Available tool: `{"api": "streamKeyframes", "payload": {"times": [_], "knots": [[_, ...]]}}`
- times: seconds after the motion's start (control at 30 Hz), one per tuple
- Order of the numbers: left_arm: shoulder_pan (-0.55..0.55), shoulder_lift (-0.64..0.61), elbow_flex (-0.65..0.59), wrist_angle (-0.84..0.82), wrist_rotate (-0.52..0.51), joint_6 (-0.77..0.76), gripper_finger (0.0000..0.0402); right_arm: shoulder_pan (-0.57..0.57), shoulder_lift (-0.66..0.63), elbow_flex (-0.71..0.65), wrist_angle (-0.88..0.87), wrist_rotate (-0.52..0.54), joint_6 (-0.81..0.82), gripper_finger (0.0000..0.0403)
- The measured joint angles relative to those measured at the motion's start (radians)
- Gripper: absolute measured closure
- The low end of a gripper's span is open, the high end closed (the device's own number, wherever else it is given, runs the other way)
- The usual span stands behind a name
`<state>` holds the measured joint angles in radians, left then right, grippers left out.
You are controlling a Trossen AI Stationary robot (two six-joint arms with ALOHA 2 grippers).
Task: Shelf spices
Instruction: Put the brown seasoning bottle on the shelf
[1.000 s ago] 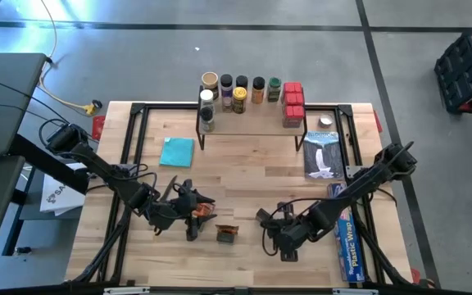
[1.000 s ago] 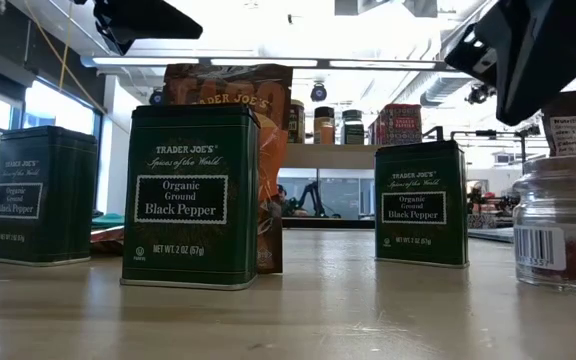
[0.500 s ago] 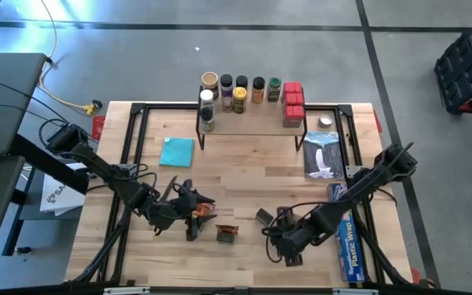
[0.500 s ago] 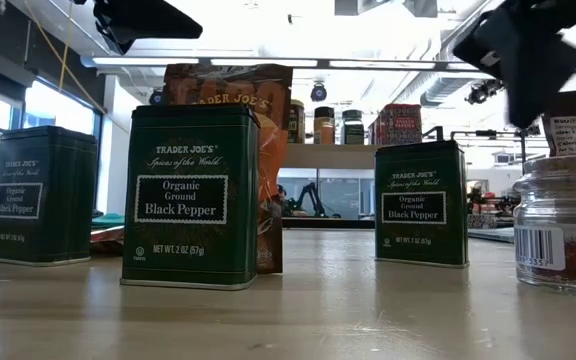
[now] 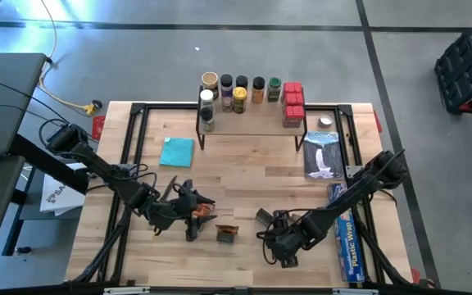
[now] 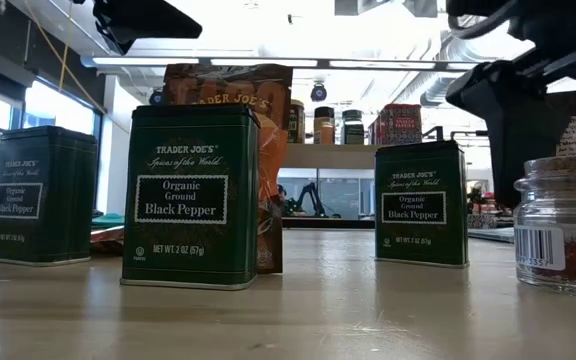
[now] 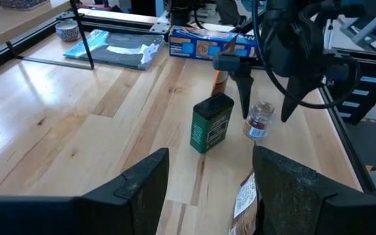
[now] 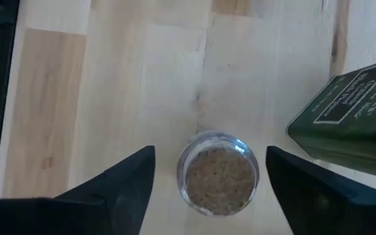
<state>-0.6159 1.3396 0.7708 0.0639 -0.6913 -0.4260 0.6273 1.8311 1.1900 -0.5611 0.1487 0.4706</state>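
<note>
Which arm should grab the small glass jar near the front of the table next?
Right. The right gripper hangs directly above the glass jar, fingers open on either side of it. The left gripper is open too, but sits farther off, with a green tin nearer.

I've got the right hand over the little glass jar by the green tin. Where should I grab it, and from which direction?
Grip the glass jar around its round body, coming straight down. It stands upright, and the open right hand already has a finger on each side of it. The green tin stands close by, so keep the finger on that side in the gap between them.
</note>
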Motion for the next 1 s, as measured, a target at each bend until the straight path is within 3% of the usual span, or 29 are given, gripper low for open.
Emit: {"api": "streamKeyframes", "payload": {"times": [0.37, 0.57, 0.77, 1.0], "knots": [[0.0, 0.0, 0.0, 0.001, -0.001, 0.0, 0.0186, 0.0, 0.002, 0.0, 0.0, 0.005, 0.0, 0.0245], [0.0, 0.0, 0.0, 0.001, -0.002, 0.0, 0.0186, -0.004, -0.016, 0.02, -0.03, -0.001, 0.001, 0.0245], [0.0, 0.0, 0.0, 0.001, -0.003, 0.0, 0.0186, -0.024, -0.027, 0.177, -0.156, 0.002, -0.071, 0.0245], [0.0, 0.0, 0.0, 0.002, -0.005, 0.001, 0.0186, -0.133, -0.027, 0.436, -0.424, 0.21, -0.249, 0.0245]]}}
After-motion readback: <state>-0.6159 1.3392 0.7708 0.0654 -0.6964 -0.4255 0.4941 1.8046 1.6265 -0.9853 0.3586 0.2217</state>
